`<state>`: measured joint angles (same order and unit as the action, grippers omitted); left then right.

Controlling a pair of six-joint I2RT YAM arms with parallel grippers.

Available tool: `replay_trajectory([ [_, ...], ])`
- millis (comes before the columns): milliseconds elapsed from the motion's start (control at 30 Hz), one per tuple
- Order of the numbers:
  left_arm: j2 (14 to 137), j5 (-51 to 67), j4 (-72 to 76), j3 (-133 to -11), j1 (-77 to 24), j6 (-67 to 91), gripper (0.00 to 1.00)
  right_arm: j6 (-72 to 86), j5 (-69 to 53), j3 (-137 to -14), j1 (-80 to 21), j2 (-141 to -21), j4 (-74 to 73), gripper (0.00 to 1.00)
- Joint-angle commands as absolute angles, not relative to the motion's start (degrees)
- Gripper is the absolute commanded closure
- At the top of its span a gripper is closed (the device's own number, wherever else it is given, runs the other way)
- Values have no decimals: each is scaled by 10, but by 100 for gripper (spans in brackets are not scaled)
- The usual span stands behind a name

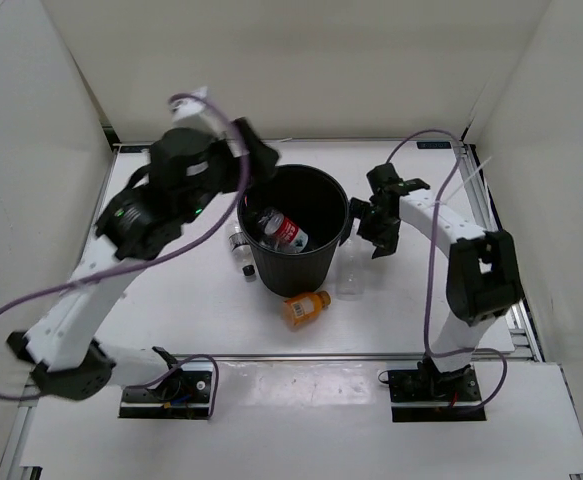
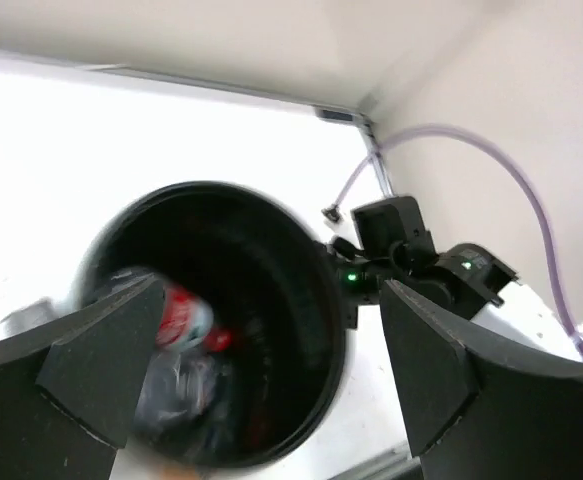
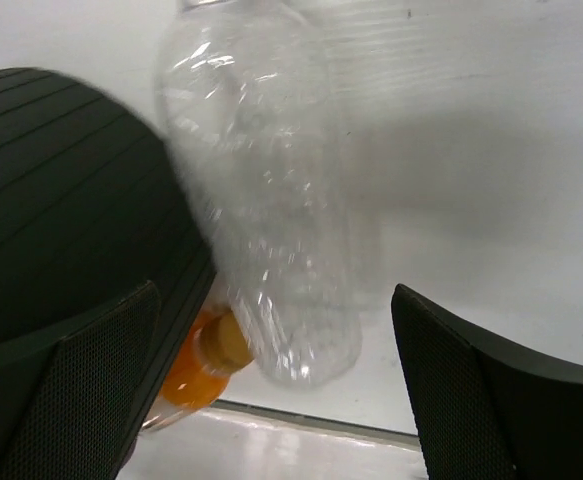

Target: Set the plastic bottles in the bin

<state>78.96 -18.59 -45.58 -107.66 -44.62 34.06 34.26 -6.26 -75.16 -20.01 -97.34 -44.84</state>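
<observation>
Left gripper (image 2: 271,345), spread wide and empty, above the round black plastic bin (image 1: 291,275) containing a red-labelled clear bottle (image 1: 286,232); right gripper (image 3: 271,295), likewise spread and empty, over a plain clear bottle (image 3: 271,190) beside the bin.

**Legible markings.** No text, brand, number or sign can be read in any view. The bottle (image 1: 284,232) lying inside the bin (image 1: 301,275) carries a red-and-white label (image 2: 183,316). Its print is too small in the top view and too blurred in the left wrist view to make out. A small dark tag (image 1: 433,146) beyond the bin, to its right, shows no readable marking.
</observation>
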Motion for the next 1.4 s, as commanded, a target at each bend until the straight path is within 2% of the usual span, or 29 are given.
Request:
replay_trajectory([
  [0, 686, -271, -518, -982, -414, 395, 0, 327, -76, -772, -204, -1031, -430, 0],
  [133, 595, -263, -569, -868, -363, 455, 0, 322, -76, -787, -210, -1089, -430, 0],
  [300, 530, -263, -613, -752, -326, 526, 0, 316, -76, -787, -210, -1114, -435, 27],
  [333, 520, -270, -620, -738, -321, 563, 0, 316, -70, -778, -210, -1108, -435, 39],
  [367, 499, -286, -627, -723, -313, 585, 0, 322, -65, -778, -203, -1089, -442, 43],
  [500, 436, -307, -609, -623, -307, 666, 0, 349, -35, -770, -181, -1014, -493, 47],
  [533, 425, -307, -593, -606, -307, 666, 0, 369, -11, -796, -172, -979, -513, 53],
  [633, 403, -307, -542, -549, -307, 675, 0, 411, 15, -845, -151, -904, -584, 62],
  [700, 408, -314, -542, -520, -307, 694, 0, 433, 21, -924, -133, -876, -626, 62],
  [833, 446, -301, -517, -486, -307, 710, 0, 433, -23, -1064, -140, -844, -600, 65],
  [967, 497, -266, -473, -479, -307, 684, 0, 360, -39, -1126, -219, -838, -505, 64],
  [1067, 544, -256, -478, -484, -296, 675, 0, 291, -4, -1138, -298, -861, -473, 57],
  [1133, 563, -241, -461, -484, -282, 641, 0, 275, 4, -1130, -337, -886, -473, 46],
  [1200, 588, -213, -420, -489, -266, 594, 0, 270, -21, -1109, -351, -902, -473, 30],
  [1233, 606, -200, -407, -495, -261, 579, 0, 270, -35, -1109, -351, -912, -499, 27],
  [1267, 617, -193, -396, -495, -255, 566, 0, 270, -49, -1125, -351, -921, -515, 22],
  [1300, 628, -184, -375, -502, -241, 544, 0, 270, -62, -1138, -351, -935, -529, 11],
  [1367, 669, -143, -353, -520, -227, 519, 0, 270, -55, -1184, -356, -940, -570, 0],
])
